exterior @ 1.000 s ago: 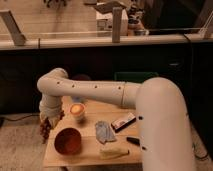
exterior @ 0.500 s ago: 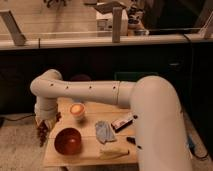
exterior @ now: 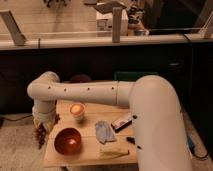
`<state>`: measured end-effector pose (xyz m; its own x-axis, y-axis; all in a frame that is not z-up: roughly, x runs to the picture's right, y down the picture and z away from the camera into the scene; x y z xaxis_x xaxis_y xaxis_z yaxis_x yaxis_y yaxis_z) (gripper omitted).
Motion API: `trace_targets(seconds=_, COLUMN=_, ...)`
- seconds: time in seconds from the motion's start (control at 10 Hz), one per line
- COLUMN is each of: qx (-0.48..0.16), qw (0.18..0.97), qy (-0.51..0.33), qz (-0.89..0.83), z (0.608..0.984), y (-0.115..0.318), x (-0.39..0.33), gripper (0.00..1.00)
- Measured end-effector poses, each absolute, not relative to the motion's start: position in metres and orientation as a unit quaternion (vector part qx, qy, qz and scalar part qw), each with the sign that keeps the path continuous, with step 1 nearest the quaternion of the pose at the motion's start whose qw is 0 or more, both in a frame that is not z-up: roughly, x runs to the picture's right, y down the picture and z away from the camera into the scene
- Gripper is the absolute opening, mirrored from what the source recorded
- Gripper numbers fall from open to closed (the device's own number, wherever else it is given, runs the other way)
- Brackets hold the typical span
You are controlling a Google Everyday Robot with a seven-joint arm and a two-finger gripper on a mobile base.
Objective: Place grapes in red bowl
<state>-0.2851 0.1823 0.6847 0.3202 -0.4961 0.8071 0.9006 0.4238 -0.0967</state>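
Gripper clenched on the grapes, at the table's edge; red bowl just beside them.

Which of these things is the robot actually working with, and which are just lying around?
In the job: gripper at the left edge of the table, jaws shut on the grapes; red bowl.
Lying about: pale cup, blue-grey cloth, dark packet, yellowish item.
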Motion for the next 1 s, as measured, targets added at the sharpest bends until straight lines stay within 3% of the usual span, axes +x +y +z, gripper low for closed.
trace_targets(seconds=1.0, qx=-0.303, qw=0.791, qy=-0.34, qz=-0.409, z=0.674, y=0.208, x=-0.234, gripper=0.0)
